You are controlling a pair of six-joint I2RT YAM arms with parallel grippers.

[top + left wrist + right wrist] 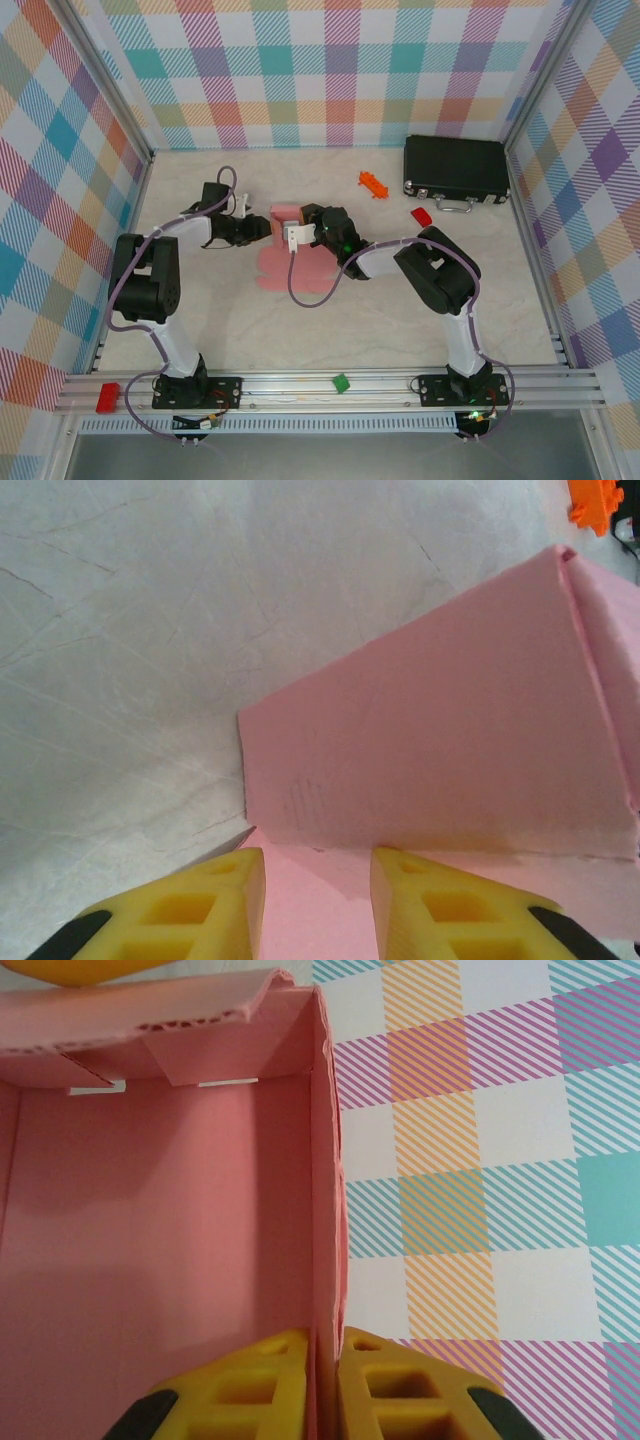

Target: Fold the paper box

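right end effector (pixel 325 1350) clamped on paper box (pixel 160 1210) wall | left end effector (pixel 318 865) agape, box just ahead

1 paper box (pixel 283 272) | 2 pincers (pixel 262 228) (pixel 298 236) | 1 black case (pixel 455 166)
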